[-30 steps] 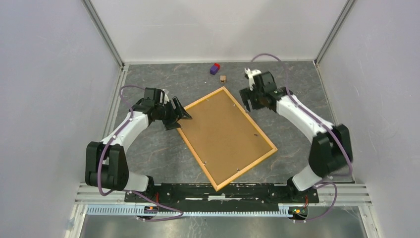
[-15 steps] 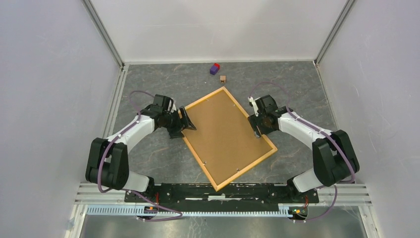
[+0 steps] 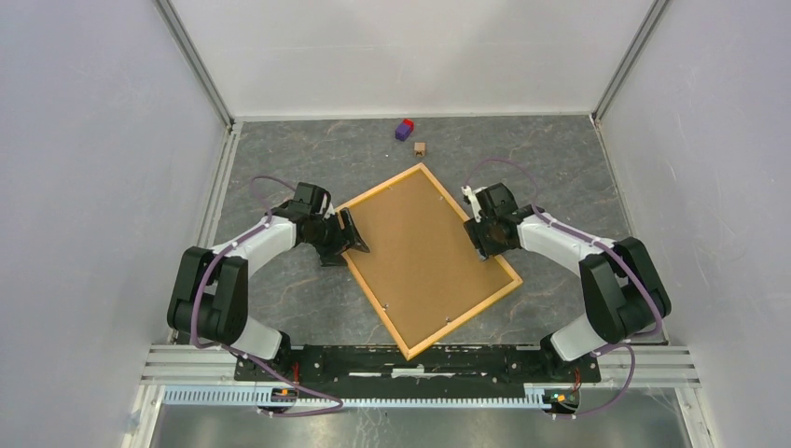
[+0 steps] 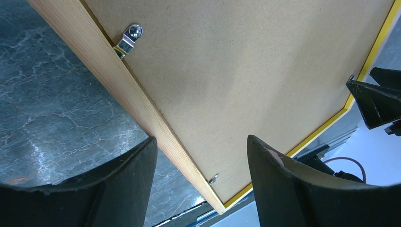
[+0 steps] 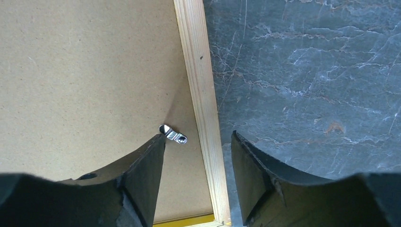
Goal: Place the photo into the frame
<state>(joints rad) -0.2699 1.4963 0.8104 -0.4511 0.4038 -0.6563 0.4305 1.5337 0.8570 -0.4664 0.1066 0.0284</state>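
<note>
The orange-yellow wooden frame (image 3: 466, 317) lies face down and turned at an angle on the grey table. The brown backing board (image 3: 424, 252) fills it, held by small metal clips (image 4: 128, 39). The photo is not in view. My left gripper (image 3: 350, 233) is open and straddles the frame's left rail (image 4: 118, 90), one finger over the table and one over the board (image 4: 236, 61); it also shows in the left wrist view (image 4: 201, 139). My right gripper (image 3: 479, 245) is open and straddles the right rail (image 5: 198, 71) beside a clip (image 5: 173, 134); it also shows in the right wrist view (image 5: 197, 135).
A purple and red block (image 3: 404, 129) and a small brown block (image 3: 421, 147) lie near the back wall, beyond the frame's far corner. White walls close in the table on three sides.
Both arms have come down and in to the frame. The left gripper moved down along the left rail. The right gripper moved from the far corner down along the right rail.
</note>
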